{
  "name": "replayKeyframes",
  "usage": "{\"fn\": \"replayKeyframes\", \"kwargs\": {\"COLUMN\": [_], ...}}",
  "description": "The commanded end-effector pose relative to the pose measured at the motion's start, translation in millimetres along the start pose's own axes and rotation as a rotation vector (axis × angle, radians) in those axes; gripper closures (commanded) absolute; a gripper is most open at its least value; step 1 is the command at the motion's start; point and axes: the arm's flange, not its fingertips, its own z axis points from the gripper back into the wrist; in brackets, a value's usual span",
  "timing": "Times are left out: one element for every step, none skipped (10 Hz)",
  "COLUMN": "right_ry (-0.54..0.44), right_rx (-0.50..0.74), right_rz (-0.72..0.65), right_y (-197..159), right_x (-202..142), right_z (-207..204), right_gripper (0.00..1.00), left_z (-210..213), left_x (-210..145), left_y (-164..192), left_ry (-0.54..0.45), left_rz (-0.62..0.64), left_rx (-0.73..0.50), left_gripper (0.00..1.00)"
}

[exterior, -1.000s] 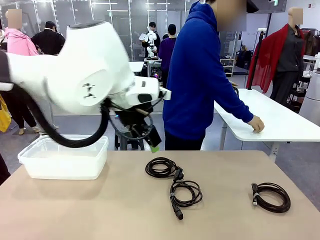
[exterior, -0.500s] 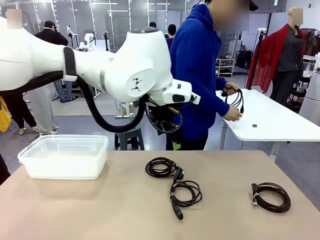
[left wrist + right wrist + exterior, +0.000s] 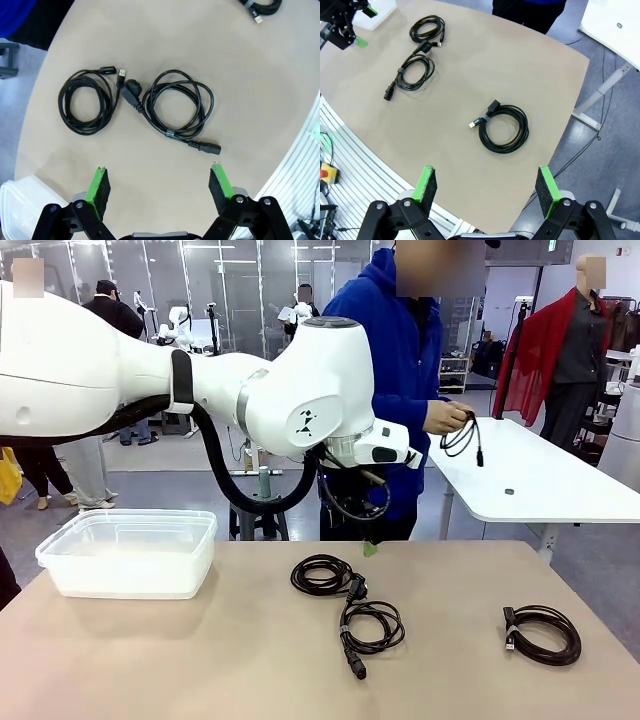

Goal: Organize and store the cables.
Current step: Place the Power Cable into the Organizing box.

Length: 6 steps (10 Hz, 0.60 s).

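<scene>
The left pincer (image 3: 159,172) hangs released, its green pads wide apart with nothing between them. In the past second the left arm has swung across from the clear tub (image 3: 130,562) side toward the middle of the table (image 3: 200,660). Straight ahead of its gap and below it lie two cables that touch each other. The power cord (image 3: 170,132) sits beyond the gap toward one finger and the thinner USB coil (image 3: 62,102) beyond the other. Neither has shifted.

The right pincer (image 3: 485,172) is likewise released and empty. The third coil (image 3: 524,127) lies below it on the table, just ahead of its gap and well apart from the left pincer.

Beyond the left pincer, the person's hand (image 3: 446,417), flat on the white side table (image 3: 560,490) a second ago, now holds up a looped cable (image 3: 461,440).
</scene>
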Motion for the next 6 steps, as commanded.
{"fn": "replayKeyframes", "kwargs": {"right_ry": [0.001,0.001,0.001,0.001,0.001,0.001], "right_rx": [0.000,0.000,0.000,0.000,0.000,0.000], "right_rz": [-0.002,-0.002,-0.002,-0.002,-0.002,-0.002], "right_y": [-0.2,-0.2,-0.2,-0.2,-0.2,-0.2], "right_x": [0.2,0.2,0.2,0.2,0.2,0.2], "right_z": [-0.4,-0.4,-0.4,-0.4,-0.4,-0.4], "right_gripper": [0.00,0.00,0.00,0.00,0.00,0.00], "left_z": [-4.9,-8.5,-12.8,-18.4,-24.7,-32.0], "left_x": [3.9,3.6,2.5,1.7,0.1,-0.8], "left_y": [-0.6,-2.3,-2.9,-2.7,-2.2,-2.1], "left_ry": [0.030,0.028,0.039,0.044,0.040,0.052], "left_rz": [0.018,0.019,0.033,0.047,0.084,0.113], "left_rx": [0.012,-0.004,-0.010,-0.027,-0.050,-0.057], "left_gripper": [0.00,0.00,0.00,0.00,0.00,0.00]}}
